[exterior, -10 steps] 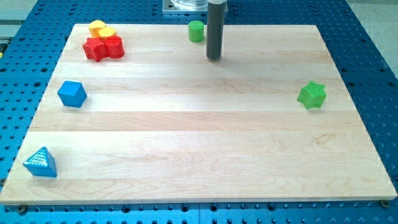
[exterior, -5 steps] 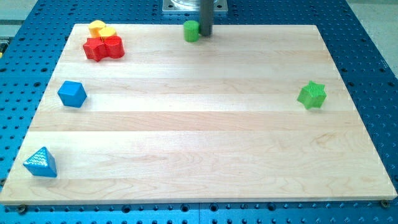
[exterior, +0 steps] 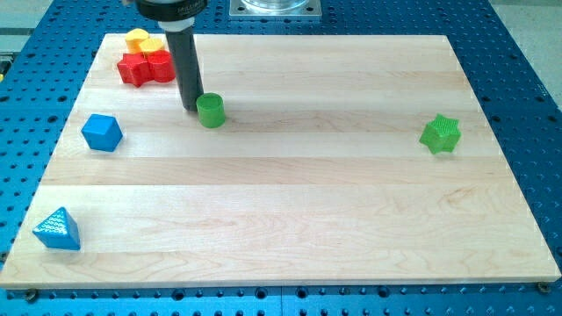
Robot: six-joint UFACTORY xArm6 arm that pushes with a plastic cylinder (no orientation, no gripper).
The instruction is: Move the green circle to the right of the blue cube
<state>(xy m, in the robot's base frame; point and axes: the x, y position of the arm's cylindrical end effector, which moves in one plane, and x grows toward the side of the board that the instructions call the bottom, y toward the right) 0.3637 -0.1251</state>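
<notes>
The green circle (exterior: 211, 111) is a short green cylinder standing on the wooden board, left of centre. The blue cube (exterior: 102, 132) sits near the board's left edge, well to the left of the circle and slightly lower in the view. My tip (exterior: 190, 108) rests on the board just left of the green circle, touching or nearly touching its left side. The dark rod rises from there toward the view's top.
A cluster of red blocks (exterior: 146, 67) and yellow blocks (exterior: 142, 41) sits at the top left corner. A blue triangle (exterior: 58, 229) lies at the bottom left. A green star (exterior: 440, 133) sits near the right edge. The wooden board (exterior: 351, 219) lies on a blue perforated table.
The green circle has moved from the board's top edge down and to the left, toward the blue cube. My tip moved from the circle's right side to its left side.
</notes>
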